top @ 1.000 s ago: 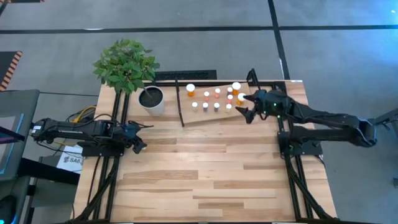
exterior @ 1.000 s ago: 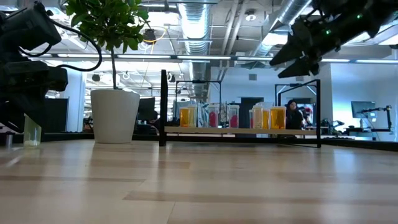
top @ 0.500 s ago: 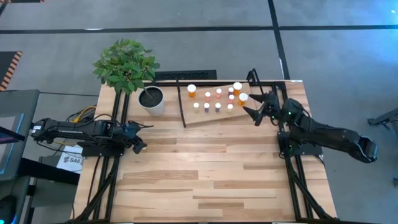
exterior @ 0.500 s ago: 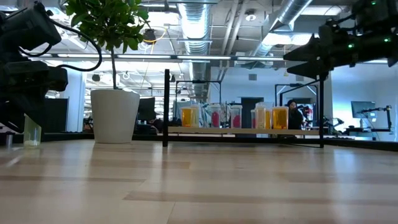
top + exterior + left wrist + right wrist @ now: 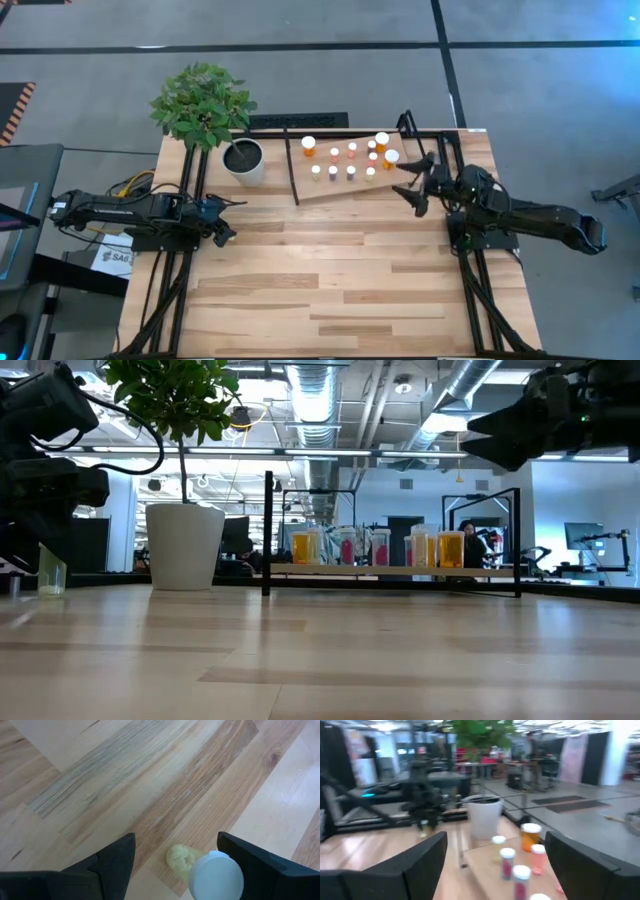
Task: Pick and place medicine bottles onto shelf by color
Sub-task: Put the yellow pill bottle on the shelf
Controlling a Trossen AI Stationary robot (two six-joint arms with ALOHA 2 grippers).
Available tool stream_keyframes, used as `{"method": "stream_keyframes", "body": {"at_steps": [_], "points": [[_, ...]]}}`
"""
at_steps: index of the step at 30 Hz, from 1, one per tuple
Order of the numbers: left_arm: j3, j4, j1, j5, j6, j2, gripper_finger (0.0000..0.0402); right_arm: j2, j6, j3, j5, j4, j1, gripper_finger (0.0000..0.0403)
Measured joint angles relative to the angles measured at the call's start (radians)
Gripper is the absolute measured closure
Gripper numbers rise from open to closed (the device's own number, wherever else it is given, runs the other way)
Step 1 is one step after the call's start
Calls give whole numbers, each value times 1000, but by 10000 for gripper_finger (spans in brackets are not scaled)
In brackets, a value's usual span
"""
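The shelf (image 5: 340,186) is a light board with black uprights at the table's far middle. Several medicine bottles (image 5: 351,171) with white caps stand upright on it, orange (image 5: 303,548) and pinkish-red (image 5: 378,547) among them. My right gripper (image 5: 414,180) hangs open and empty in the air off the shelf's right end, pointing level toward the table's left. My left gripper (image 5: 175,865) is open at the table's left edge, slanting down. A pale bottle (image 5: 218,880) stands on the table between its fingers, close to one finger. My left gripper has the pale bottle's white cap (image 5: 210,870) right beside one finger (image 5: 250,862). I cannot tell whether that finger touches it. The other finger stands well apart from the bottle, which stays upright on the table.
A white pot (image 5: 244,160) with a leafy plant (image 5: 202,103) stands left of the shelf. The wide plank tabletop (image 5: 330,280) lies bare in front of the shelf. Black frame rails run along both table sides.
My right gripper has drawn back from the shelf's right end toward the table's right edge and tipped up from slanting down to level. The bottles on the shelf stand as before.
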Motion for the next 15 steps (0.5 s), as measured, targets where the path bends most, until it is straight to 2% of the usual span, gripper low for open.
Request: {"method": "stream_keyframes", "body": {"at_steps": [10, 15], "points": [[0, 0, 0, 0, 0, 0, 135, 0, 0, -15, 98, -49, 81, 94], [0, 0, 0, 0, 0, 0, 135, -1, -8, -100, 108, 119, 108, 102]]}}
